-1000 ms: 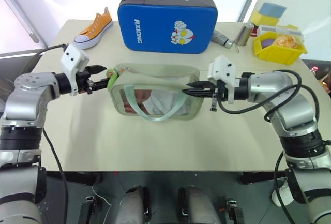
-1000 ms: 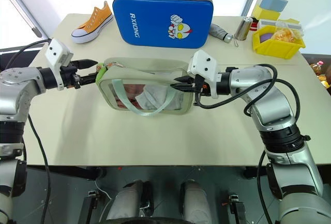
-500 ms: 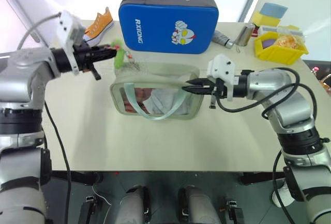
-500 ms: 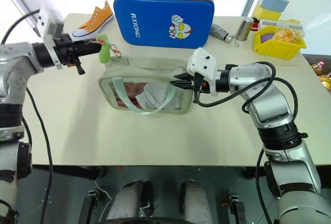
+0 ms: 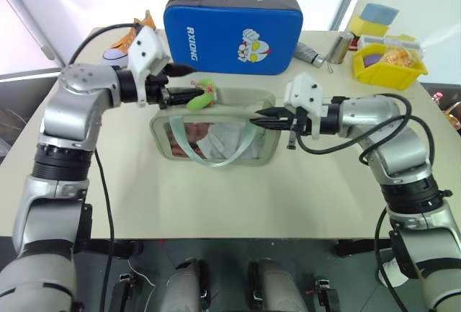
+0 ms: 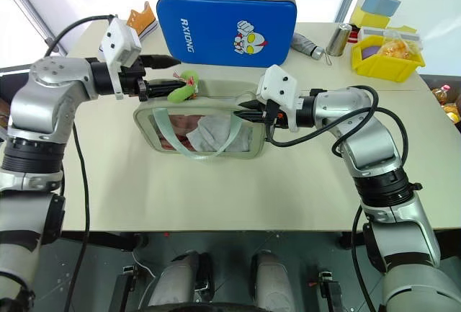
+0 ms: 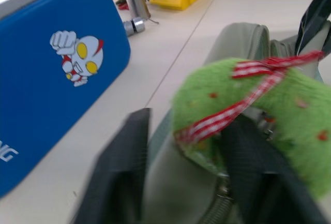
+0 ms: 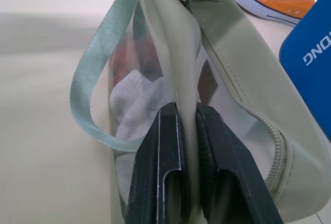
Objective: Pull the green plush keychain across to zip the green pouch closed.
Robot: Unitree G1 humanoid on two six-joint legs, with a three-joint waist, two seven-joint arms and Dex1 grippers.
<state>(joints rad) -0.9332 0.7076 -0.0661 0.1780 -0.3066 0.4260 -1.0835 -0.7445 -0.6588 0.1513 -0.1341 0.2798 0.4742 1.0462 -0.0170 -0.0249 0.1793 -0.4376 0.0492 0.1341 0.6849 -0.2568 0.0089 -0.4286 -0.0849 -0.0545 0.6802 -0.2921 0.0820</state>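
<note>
Gripping: right gripper (image 8: 187, 131) clamps green pouch (image 5: 216, 135) edge
Keychain: green plush keychain (image 5: 204, 94) at tip of one of the parted left gripper (image 5: 189, 90) fingers
Count: one pouch, one keychain

The pale sage-green fabric pouch (image 5: 215, 133) lies mid-table (image 5: 216, 197), the bright-green fuzzy plush keychain (image 5: 202, 96) on its rear left top edge. Behind stands the blue cartoon-printed case (image 5: 234, 32), with the orange canvas sneaker (image 6: 142, 18) to its left. The yellow plastic bin (image 5: 389, 65) sits far right, a small metal cylinder (image 5: 338, 47) beside it.
</note>
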